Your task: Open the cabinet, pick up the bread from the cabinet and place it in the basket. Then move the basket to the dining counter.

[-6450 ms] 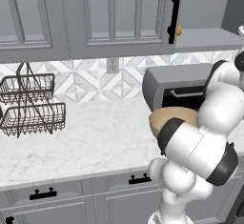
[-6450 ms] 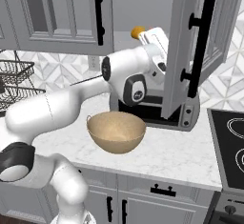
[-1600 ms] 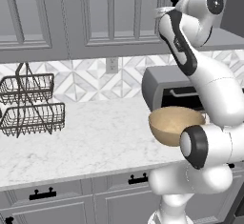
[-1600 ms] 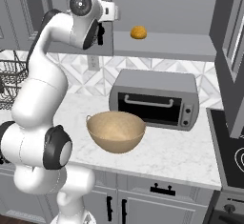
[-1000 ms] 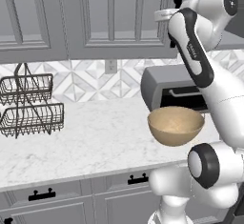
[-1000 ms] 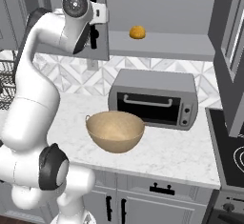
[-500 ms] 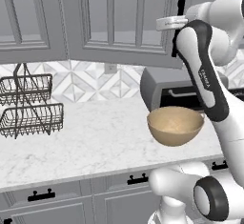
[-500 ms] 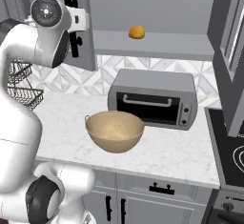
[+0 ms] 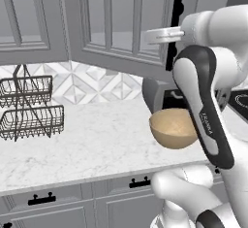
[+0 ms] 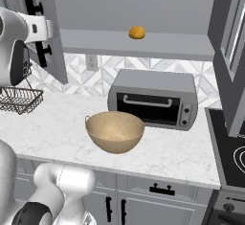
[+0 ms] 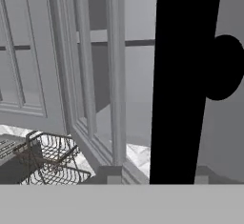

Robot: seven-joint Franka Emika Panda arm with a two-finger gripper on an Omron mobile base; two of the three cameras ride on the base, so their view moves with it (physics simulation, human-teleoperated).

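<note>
The arm is swinging the cabinet [image 10: 45,32] door wide by its handle [image 11: 183,80]; whether the fingers are pinching it, I cannot tell. Bread [image 10: 137,32] is sitting on the shelf above the basket [image 10: 115,131]. Best to finish opening fully before reaching in.

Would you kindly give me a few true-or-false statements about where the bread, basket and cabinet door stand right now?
1. The bread sits on the cabinet shelf, above the toaster oven. True.
2. The basket already holds the bread. False: it is empty.
3. The left cabinet door is swung open. True.
4. The basket stands on the stove. False: it stands on the marble counter, in front of the toaster oven.
5. The gripper is at the door's black handle. True.
6. The wire rack holds a bowl. False: both tiers look empty.
</note>
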